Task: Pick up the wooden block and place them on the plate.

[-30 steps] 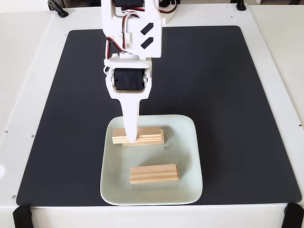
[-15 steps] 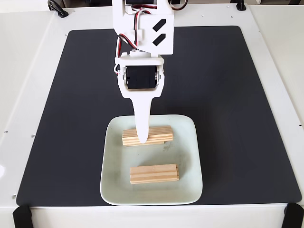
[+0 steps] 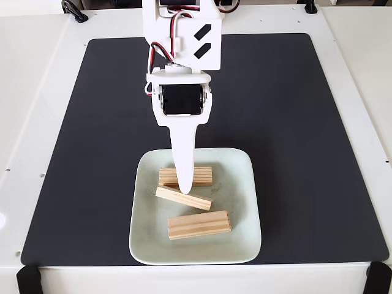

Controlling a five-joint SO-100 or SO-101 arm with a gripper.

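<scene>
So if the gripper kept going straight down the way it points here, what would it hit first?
Most likely the tilted light-tan wooden block in the middle of the pale mint square plate: the white gripper tip sits right over it in the fixed view. Height above it is unclear from this angle.

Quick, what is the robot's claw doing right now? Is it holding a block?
Gripper: cannot be told if open or closed; its tip hangs over the plate, right above the tilted wooden block.
</scene>
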